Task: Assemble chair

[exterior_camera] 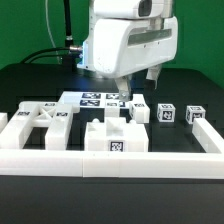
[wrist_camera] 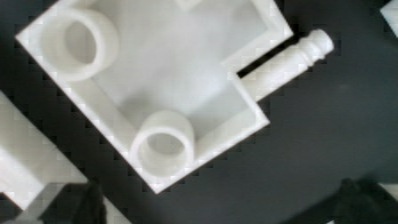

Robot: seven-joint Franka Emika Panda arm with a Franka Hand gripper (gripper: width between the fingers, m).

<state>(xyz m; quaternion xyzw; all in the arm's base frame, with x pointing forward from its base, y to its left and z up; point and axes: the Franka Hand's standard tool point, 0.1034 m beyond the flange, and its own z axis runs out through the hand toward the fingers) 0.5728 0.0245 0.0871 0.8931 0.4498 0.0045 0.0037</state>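
Lowering from here, square your gripper (exterior_camera: 122, 94), its fingers apart and empty, over the chair panel (wrist_camera: 169, 75) edge.

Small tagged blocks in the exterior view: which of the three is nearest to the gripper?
The leftmost block, close beside the open gripper. The middle block and the end block stand farther toward the exterior view's right.
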